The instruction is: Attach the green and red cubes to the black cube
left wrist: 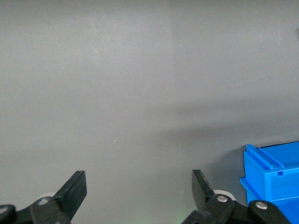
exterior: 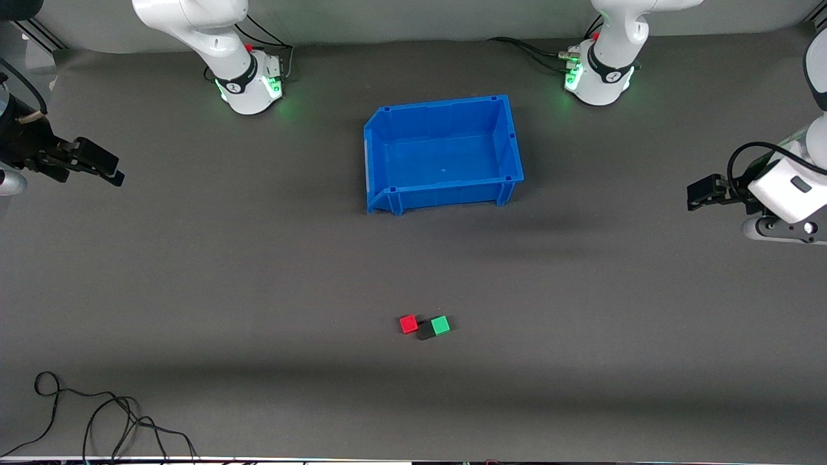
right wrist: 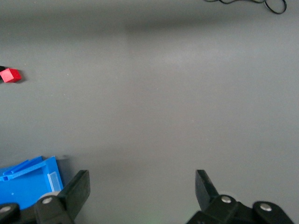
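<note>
The red cube [exterior: 408, 323], the black cube [exterior: 425, 331] and the green cube [exterior: 440, 325] lie in a row on the grey mat, touching, nearer to the front camera than the blue bin [exterior: 510, 169]. The black cube is between the two coloured ones. The red cube also shows in the right wrist view [right wrist: 10, 75]. My left gripper [exterior: 700, 192] is open and empty, up over the mat at the left arm's end. My right gripper [exterior: 103, 165] is open and empty, up over the mat at the right arm's end. Both arms wait away from the cubes.
The blue bin stands empty between the two arm bases; a corner of it shows in the left wrist view [left wrist: 275, 177] and in the right wrist view [right wrist: 25, 184]. A loose black cable [exterior: 97, 413] lies at the table's front edge toward the right arm's end.
</note>
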`<action>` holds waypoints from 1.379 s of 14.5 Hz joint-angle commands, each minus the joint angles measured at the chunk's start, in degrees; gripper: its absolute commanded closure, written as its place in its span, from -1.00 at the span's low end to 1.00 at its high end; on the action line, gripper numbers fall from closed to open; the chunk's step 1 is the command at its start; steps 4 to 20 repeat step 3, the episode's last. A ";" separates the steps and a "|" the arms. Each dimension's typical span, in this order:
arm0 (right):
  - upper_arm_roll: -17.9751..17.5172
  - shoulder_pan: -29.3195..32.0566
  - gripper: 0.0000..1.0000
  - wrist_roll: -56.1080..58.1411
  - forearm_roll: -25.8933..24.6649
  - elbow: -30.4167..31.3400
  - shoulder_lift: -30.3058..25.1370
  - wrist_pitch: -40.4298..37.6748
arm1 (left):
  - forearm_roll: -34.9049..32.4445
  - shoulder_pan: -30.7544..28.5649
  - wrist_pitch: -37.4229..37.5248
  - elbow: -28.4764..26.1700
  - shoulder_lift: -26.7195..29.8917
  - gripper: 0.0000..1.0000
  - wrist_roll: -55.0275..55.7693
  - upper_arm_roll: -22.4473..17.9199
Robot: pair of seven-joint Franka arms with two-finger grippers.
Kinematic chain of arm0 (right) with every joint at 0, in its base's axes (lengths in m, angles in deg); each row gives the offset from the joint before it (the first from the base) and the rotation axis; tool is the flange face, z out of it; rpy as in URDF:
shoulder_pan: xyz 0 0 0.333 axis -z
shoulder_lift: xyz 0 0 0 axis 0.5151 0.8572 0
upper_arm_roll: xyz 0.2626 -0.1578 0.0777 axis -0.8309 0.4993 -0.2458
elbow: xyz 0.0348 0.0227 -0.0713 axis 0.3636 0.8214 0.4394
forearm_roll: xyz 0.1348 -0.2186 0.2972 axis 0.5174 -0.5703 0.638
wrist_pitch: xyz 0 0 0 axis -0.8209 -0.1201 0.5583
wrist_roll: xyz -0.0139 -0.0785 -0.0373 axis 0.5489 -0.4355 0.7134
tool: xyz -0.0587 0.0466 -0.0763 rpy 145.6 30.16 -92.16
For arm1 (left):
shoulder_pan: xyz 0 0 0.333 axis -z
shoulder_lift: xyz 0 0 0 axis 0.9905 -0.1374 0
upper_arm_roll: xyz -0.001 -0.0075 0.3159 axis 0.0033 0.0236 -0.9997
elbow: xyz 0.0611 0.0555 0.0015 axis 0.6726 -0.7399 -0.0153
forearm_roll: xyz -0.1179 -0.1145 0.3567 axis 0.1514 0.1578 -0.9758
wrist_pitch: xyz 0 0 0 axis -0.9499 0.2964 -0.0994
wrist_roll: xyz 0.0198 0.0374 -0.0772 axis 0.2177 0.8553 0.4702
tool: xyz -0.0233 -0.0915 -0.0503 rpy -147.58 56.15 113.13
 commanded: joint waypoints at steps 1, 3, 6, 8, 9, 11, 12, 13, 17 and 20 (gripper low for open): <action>-0.22 -0.20 -1.00 0.62 -0.89 1.77 -1.47 2.25 | -0.13 -0.25 -1.15 -0.87 1.27 -1.00 -1.11 -0.62; -0.22 -0.28 -1.00 1.41 -0.89 1.95 -1.47 2.25 | -0.13 -0.25 -0.79 -0.78 1.36 -1.00 -1.02 -0.62; -0.22 -0.28 -1.00 1.41 -0.89 1.95 -1.47 2.25 | -0.13 -0.25 -0.79 -0.78 1.36 -1.00 -1.02 -0.62; -0.22 -0.28 -1.00 1.41 -0.89 1.95 -1.47 2.25 | -0.13 -0.25 -0.79 -0.78 1.36 -1.00 -1.02 -0.62; -0.22 -0.28 -1.00 1.41 -0.89 1.95 -1.47 2.25 | -0.13 -0.25 -0.79 -0.78 1.36 -1.00 -1.02 -0.62; -0.22 -0.28 -1.00 1.41 -0.89 1.95 -1.47 2.25 | -0.13 -0.25 -0.79 -0.78 1.36 -1.00 -1.02 -0.62; -0.22 -0.28 -1.00 1.41 -0.89 1.95 -1.47 2.25 | -0.13 -0.25 -0.79 -0.78 1.36 -1.00 -1.02 -0.62; -0.22 -0.28 -1.00 1.41 -0.89 1.95 -1.47 2.25 | -0.13 -0.25 -0.79 -0.78 1.36 -1.00 -1.02 -0.62; -0.22 -0.28 -1.00 1.41 -0.89 1.95 -1.47 2.25 | -0.13 -0.25 -0.79 -0.78 1.36 -1.00 -1.02 -0.62; -0.22 -0.28 -1.00 1.41 -0.89 1.95 -1.47 2.25 | -0.13 -0.25 -0.79 -0.78 1.36 -1.00 -1.02 -0.62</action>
